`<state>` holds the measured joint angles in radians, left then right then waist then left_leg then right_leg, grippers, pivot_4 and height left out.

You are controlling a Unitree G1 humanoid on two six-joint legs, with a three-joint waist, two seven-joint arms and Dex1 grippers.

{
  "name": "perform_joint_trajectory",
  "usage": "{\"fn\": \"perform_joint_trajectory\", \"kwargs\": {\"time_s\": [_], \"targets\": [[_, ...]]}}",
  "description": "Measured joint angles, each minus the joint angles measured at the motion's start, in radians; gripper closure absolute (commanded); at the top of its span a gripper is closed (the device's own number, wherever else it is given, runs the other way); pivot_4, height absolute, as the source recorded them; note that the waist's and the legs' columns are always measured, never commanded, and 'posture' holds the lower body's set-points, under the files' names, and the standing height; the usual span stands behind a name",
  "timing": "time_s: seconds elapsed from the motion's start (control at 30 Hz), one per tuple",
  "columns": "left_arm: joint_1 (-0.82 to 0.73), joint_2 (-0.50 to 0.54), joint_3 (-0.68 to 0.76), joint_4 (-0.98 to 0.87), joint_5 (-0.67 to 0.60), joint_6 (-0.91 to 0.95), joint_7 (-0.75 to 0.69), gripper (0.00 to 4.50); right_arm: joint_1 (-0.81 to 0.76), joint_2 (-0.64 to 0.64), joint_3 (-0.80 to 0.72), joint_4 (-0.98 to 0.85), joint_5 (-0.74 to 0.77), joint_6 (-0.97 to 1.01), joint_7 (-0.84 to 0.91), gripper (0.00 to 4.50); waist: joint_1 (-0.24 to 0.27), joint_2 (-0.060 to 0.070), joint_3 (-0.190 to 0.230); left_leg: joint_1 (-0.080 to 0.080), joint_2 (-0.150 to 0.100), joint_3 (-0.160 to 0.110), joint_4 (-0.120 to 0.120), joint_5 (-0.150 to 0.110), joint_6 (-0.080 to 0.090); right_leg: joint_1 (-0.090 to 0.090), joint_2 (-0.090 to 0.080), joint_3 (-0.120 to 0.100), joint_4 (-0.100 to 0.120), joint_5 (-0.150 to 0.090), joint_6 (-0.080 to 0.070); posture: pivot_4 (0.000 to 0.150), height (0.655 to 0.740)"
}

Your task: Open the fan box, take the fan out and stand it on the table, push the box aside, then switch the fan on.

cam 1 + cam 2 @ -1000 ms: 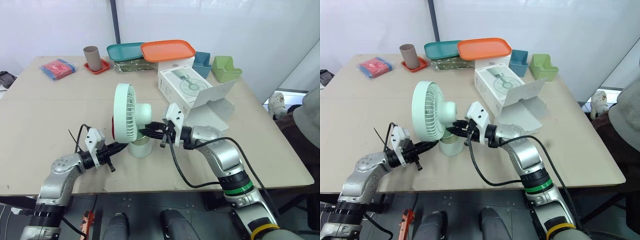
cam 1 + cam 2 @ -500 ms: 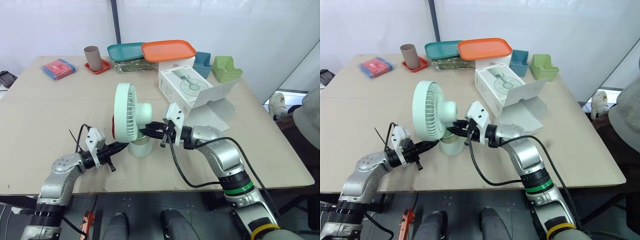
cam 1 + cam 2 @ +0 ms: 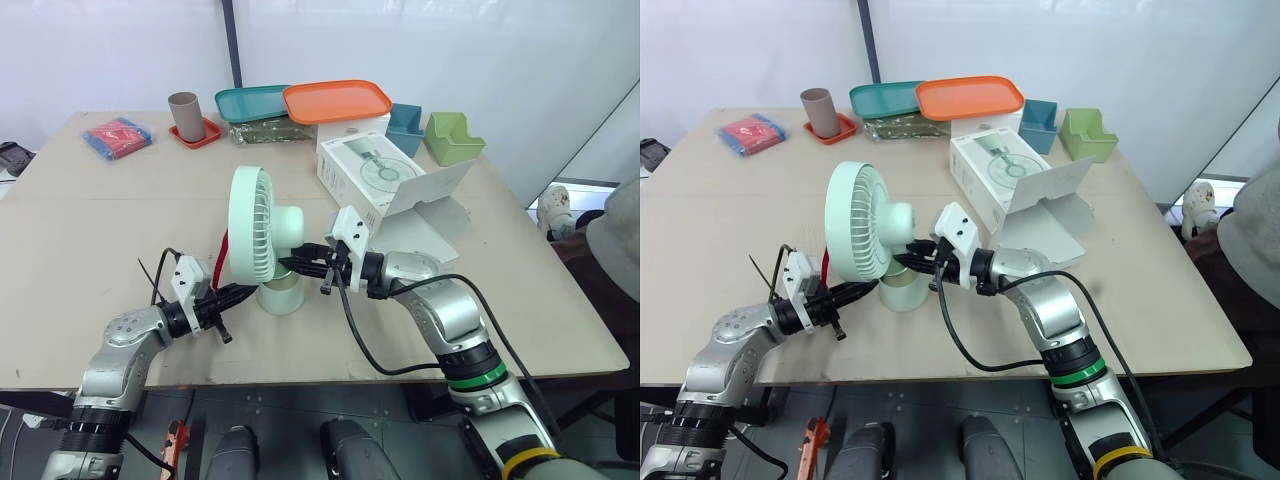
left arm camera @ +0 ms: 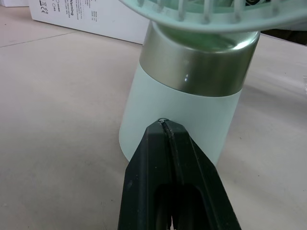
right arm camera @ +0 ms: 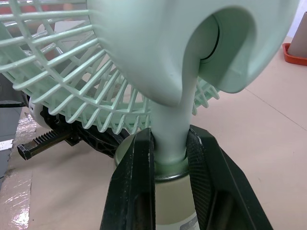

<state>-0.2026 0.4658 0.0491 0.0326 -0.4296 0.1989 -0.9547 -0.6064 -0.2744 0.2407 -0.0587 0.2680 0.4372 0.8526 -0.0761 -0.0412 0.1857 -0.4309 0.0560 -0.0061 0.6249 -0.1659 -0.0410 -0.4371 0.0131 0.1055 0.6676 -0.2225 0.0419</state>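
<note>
The pale green fan (image 3: 262,238) stands upright on its round base (image 3: 279,298) near the table's front middle. My right gripper (image 3: 299,268) is shut on the fan's neck (image 5: 169,139) from the right, one black finger (image 5: 139,167) on each side of it. My left gripper (image 3: 243,292) is shut with nothing in it, and its tip (image 4: 163,123) touches the lower front of the base. A red ribbon (image 3: 221,258) sticks out from the fan's grille towards the left. The white fan box (image 3: 365,168) lies behind the fan to the right with its flap (image 3: 432,188) open.
Along the back edge are an orange tray (image 3: 336,100), a teal tray (image 3: 248,102), a brown cup (image 3: 184,115) on a red coaster, a teal bin (image 3: 405,126) and a green bin (image 3: 452,138). A red-and-blue cloth (image 3: 117,136) lies back left. A person (image 3: 622,230) stands at the right.
The red ribbon, which hung behind the grille, now streams out to the left of the fan. Both grippers and the fan have stayed put.
</note>
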Motion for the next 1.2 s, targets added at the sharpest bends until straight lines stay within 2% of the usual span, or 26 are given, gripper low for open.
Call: {"fn": "perform_joint_trajectory", "kwargs": {"time_s": [0.33, 0.37, 0.43, 0.47, 0.5, 0.57, 0.73, 0.83, 0.93, 1.0, 1.2], "targets": [[0.032, 0.038, 0.059, -0.094, -0.023, 0.02, 0.04, 4.43, -0.021, 0.005, -0.001, 0.025, 0.01, 0.007, 0.015, 4.11, -0.006, 0.0, 0.0, 0.0, 0.001, 0.001, -0.002, 0.0, 0.0, -0.002, 0.0, 0.001, 0.0, 0.0, -0.001, 0.15, 0.74], [0.056, 0.061, 0.11, -0.103, -0.029, 0.025, 0.065, 3.93, -0.043, 0.006, -0.009, 0.05, 0.015, 0.014, 0.015, 4.11, -0.007, 0.0, 0.0, 0.0, 0.001, 0.001, -0.003, 0.0, 0.0, -0.003, 0.001, 0.0, 0.0, 0.0, -0.002, 0.15, 0.74], [0.068, 0.07, 0.143, -0.107, -0.035, 0.03, 0.078, 3.67, -0.053, 0.004, -0.016, 0.064, 0.015, 0.015, 0.014, 4.11, -0.006, 0.0, 0.0, 0.0, 0.002, 0.001, -0.004, 0.0, 0.0, -0.003, 0.001, 0.0, 0.0, 0.0, -0.002, 0.15, 0.74], [0.072, 0.071, 0.149, -0.11, -0.038, 0.033, 0.081, 3.33, -0.056, 0.004, -0.016, 0.067, 0.014, 0.015, 0.014, 4.11, -0.006, 0.0, 0.0, 0.0, 0.002, 0.001, -0.004, 0.0, 0.0, -0.003, 0.001, 0.0, 0.0, 0.0, -0.002, 0.15, 0.74], [0.08, 0.076, 0.17, -0.126, -0.048, 0.045, 0.09, 2.78, -0.064, 0.002, -0.026, 0.077, 0.014, 0.016, 0.011, 4.11, -0.005, 0.0, 0.0, -0.001, 0.002, 0.001, -0.004, 0.0, 0.0, -0.003, 0.001, 0.0, -0.001, -0.001, -0.002, 0.15, 0.74], [0.108, 0.079, 0.196, -0.165, -0.082, 0.067, 0.097, 2.37, -0.081, 0.005, -0.026, 0.094, 0.013, 0.015, 0.012, 4.11, -0.003, 0.0, 0.0, -0.002, 0.001, 0.001, -0.004, 0.0, 0.0, -0.003, 0.001, 0.0, -0.001, -0.001, -0.001, 0.15, 0.74], [0.194, 0.085, 0.26, -0.31, -0.13, 0.093, 0.142, 0.71, -0.146, 0.04, -0.036, 0.184, 0.01, -0.008, -0.006, 4.11, -0.002, 0.0, 0.0, -0.006, 0.001, 0.001, -0.005, -0.002, -0.002, -0.005, 0.0, 0.0, -0.002, -0.002, 0.004, 0.15, 0.74], [0.208, 0.075, 0.273, -0.339, -0.131, 0.088, 0.16, 0.08, -0.159, 0.053, -0.038, 0.204, 0.006, -0.017, -0.012, 4.11, -0.002, 0.0, 0.0, -0.006, 0.001, 0.0, -0.005, -0.002, -0.002, -0.005, 0.0, 0.0, -0.002, -0.003, 0.004, 0.15, 0.74], [0.243, 0.053, 0.281, -0.378, -0.135, 0.082, 0.185, 0.08, -0.182, 0.08, -0.039, 0.247, -0.001, -0.035, -0.031, 4.11, -0.004, 0.0, 0.0, -0.005, 0.001, 0.001, -0.005, -0.002, -0.003, -0.005, 0.0, 0.0, -0.002, -0.003, 0.004, 0.15, 0.74], [0.328, 0.009, 0.289, -0.458, -0.127, 0.074, 0.242, 0.08, -0.225, 0.122, -0.038, 0.332, -0.033, -0.08, -0.065, 4.11, -0.004, 0.0, 0.0, -0.005, 0.001, 0.001, -0.005, -0.002, -0.003, -0.005, 0.0, -0.001, -0.002, -0.003, 0.004, 0.15, 0.74], [0.424, -0.101, 0.247, -0.575, -0.005, 0.016, 0.397, 0.08, -0.311, 0.18, -0.04, 0.499, -0.09, -0.142, -0.156, 4.11, -0.005, 0.0, 0.0, -0.005, 0.001, 0.003, -0.005, -0.002, -0.003, -0.005, 0.0, 0.001, -0.003, -0.003, 0.003, 0.15, 0.74]]}}
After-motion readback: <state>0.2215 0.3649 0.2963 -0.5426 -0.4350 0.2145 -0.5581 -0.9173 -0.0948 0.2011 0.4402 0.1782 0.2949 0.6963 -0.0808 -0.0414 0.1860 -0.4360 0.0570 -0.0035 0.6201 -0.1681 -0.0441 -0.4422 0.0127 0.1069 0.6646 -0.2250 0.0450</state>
